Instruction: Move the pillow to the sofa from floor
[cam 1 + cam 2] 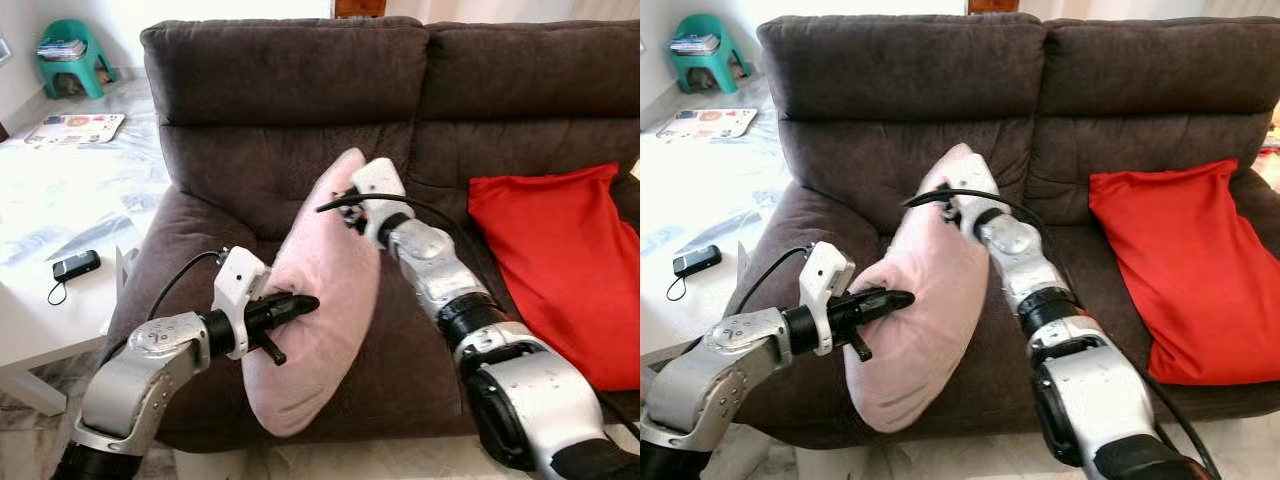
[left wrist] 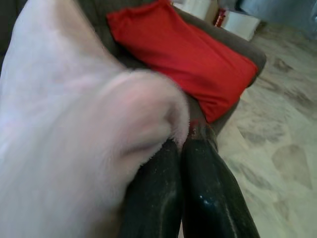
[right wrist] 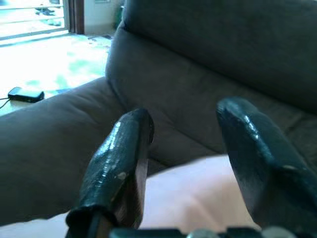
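A pale pink pillow (image 1: 325, 300) stands on end over the front of the dark brown sofa's (image 1: 280, 110) left seat, its lower end hanging past the seat edge. My left gripper (image 1: 300, 303) is shut on the pillow's near side, and pink fabric bunches against its closed fingers (image 2: 198, 178). My right gripper (image 3: 185, 113) is open at the pillow's top corner, by the backrest. The pink fabric lies just under its fingers (image 3: 124, 148), which are spread apart.
A red pillow (image 1: 560, 260) lies on the sofa's right seat. To the left stands a white low table (image 1: 50, 320) with a small black device (image 1: 76, 265) on it. A green stool (image 1: 72, 55) stands far back left, and pale tiled floor lies below the sofa.
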Available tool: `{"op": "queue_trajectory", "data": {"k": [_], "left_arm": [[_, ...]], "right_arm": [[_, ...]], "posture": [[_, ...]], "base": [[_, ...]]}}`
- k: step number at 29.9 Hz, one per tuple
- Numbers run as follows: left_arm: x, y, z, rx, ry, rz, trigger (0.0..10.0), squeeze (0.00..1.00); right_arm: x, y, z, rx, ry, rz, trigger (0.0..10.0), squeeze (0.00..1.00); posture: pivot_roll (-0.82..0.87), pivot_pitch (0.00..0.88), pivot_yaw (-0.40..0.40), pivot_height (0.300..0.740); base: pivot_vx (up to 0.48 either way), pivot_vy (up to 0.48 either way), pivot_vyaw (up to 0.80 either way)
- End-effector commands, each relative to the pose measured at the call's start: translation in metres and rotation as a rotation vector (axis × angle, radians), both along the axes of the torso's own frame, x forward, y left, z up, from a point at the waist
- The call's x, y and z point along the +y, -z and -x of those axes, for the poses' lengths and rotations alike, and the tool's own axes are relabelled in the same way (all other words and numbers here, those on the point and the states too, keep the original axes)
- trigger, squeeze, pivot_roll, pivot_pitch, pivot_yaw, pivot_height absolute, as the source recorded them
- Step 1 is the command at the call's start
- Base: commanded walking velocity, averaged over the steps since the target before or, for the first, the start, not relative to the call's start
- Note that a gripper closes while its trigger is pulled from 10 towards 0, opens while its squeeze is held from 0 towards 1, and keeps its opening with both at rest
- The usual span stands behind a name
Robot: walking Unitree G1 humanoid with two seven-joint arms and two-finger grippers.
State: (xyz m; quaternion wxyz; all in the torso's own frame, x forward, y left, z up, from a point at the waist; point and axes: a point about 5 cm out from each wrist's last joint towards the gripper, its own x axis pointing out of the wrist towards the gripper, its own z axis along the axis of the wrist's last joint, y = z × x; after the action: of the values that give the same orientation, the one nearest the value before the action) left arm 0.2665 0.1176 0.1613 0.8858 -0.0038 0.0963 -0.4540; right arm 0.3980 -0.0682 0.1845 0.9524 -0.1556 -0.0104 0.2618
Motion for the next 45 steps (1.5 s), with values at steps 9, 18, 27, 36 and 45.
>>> {"op": "queue_trajectory", "data": {"k": [9, 18, 27, 36, 45], "left_arm": [[0.000, -0.008, -0.002, -0.055, -0.002, 0.021, 10.0, 0.00], [0.001, -0.002, -0.007, -0.038, -0.040, 0.023, 10.0, 0.00], [0.021, 0.009, -0.033, -0.065, -0.319, -0.013, 10.0, 0.00], [0.079, 0.020, -0.058, -0.079, -0.874, -0.006, 10.0, 0.00], [0.092, 0.039, -0.051, -0.037, -0.972, -0.068, 10.0, 0.00]], "right_arm": [[-0.022, -0.013, -0.005, -0.102, 0.121, -0.035, 10.0, 0.00], [-0.105, 0.007, 0.004, -0.124, 0.556, -0.097, 10.0, 0.00], [-0.161, 0.068, 0.035, 0.097, 0.767, 0.053, 10.0, 0.00], [-0.165, 0.083, 0.047, 0.147, 0.777, 0.074, 10.0, 0.00], [-0.154, 0.089, 0.049, 0.175, 0.744, 0.074, 10.0, 0.00]], "posture": [[0.08, 0.039, -0.061, 0.740], [0.06, 0.041, -0.058, 0.740], [0.04, 0.033, -0.058, 0.740], [0.04, 0.027, -0.058, 0.740], [0.04, 0.035, -0.061, 0.740]], "base": [[0.000, 0.000, 0.00], [0.000, 0.000, 0.00], [0.000, 0.000, 0.00], [0.000, 0.000, 0.00], [0.000, 0.000, 0.00]]}}
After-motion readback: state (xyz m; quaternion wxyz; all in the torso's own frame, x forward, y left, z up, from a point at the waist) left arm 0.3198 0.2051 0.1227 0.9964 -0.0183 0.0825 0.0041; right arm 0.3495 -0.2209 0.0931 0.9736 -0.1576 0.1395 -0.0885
